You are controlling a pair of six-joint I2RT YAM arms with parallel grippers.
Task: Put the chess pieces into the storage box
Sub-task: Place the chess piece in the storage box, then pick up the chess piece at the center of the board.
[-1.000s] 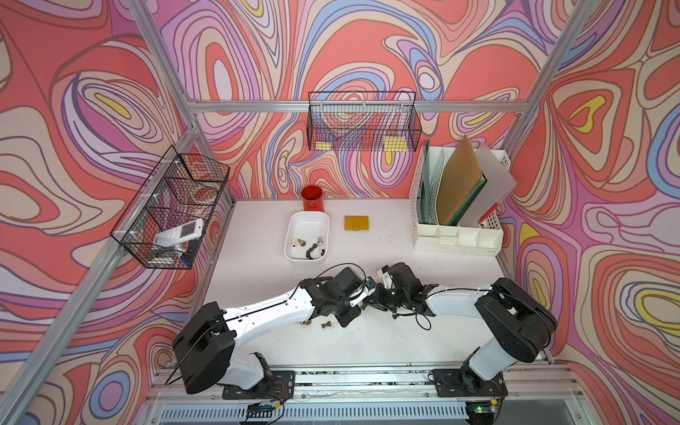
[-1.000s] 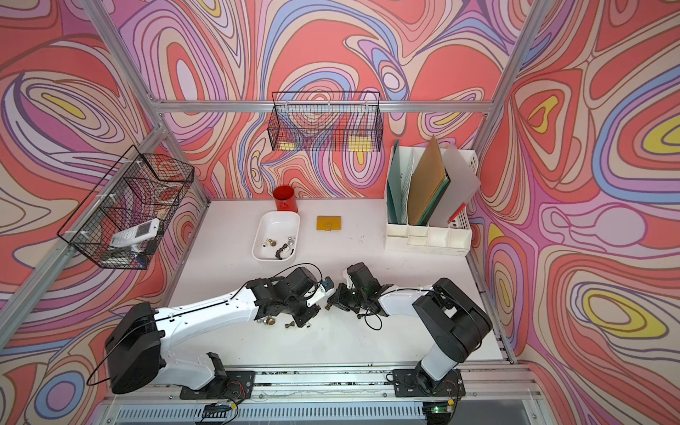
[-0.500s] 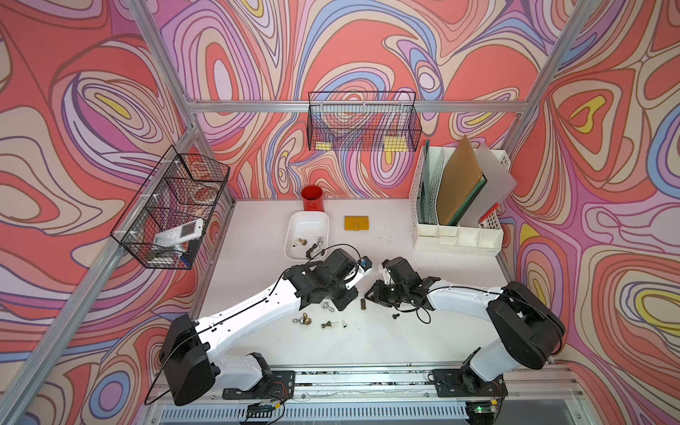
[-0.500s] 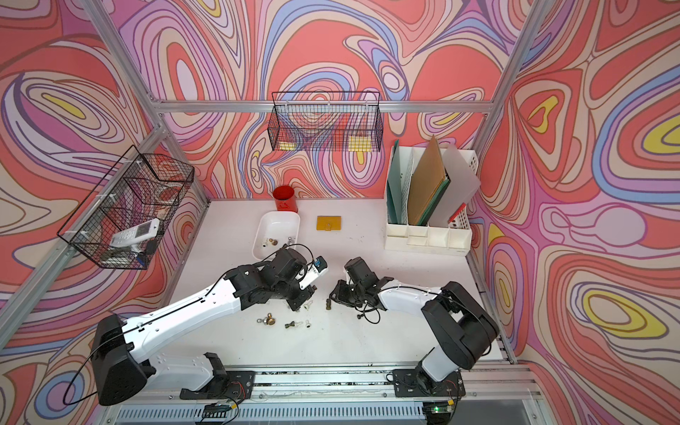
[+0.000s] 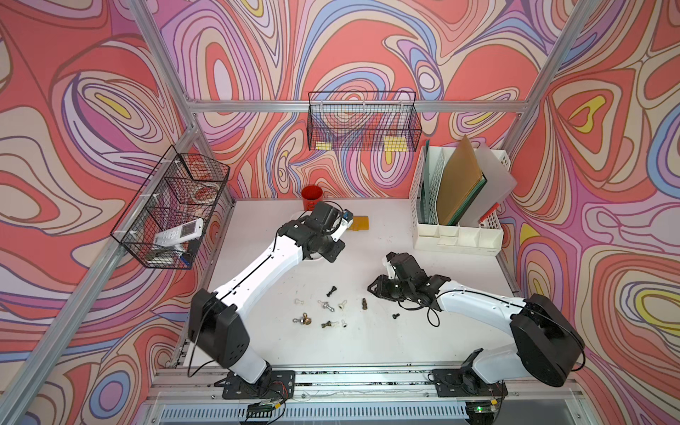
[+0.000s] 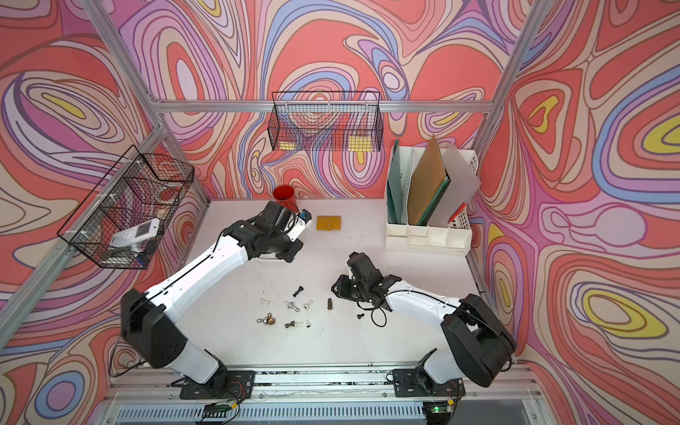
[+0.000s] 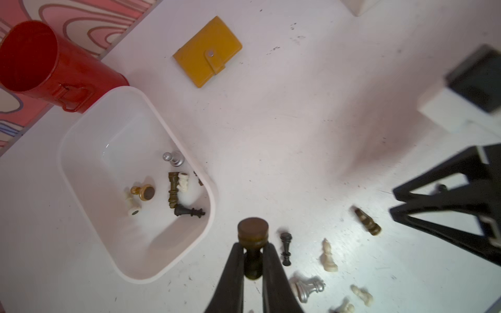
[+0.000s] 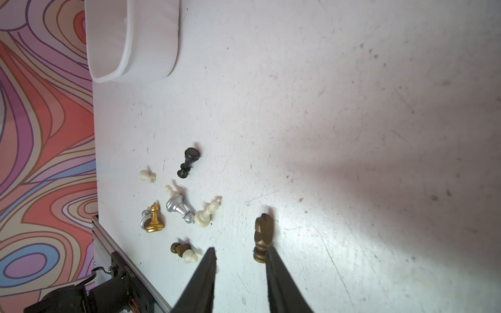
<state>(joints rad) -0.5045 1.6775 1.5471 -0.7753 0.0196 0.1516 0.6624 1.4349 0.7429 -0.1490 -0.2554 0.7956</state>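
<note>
Left claw [image 7: 252, 250] clenched on brown chess piece [image 7: 253, 230], held just beside storage box [image 7: 213, 193], evidently for depositing; right claw [image 8: 240, 256] released, empty.

text: none readable | small print on black block [image 8: 127, 270]: blurred

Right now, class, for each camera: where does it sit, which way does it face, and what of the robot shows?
Both top views: high overhead, looking down on the table; left arm and right arm show whole.
Left wrist: on the left arm, looking down past the left claw, shut on a brown chess piece, towards the storage box.
Right wrist: on the right arm, looking down across the table past the open right claw.
Shared: both wrist views show the storage box and the fallen black chess piece.
</note>
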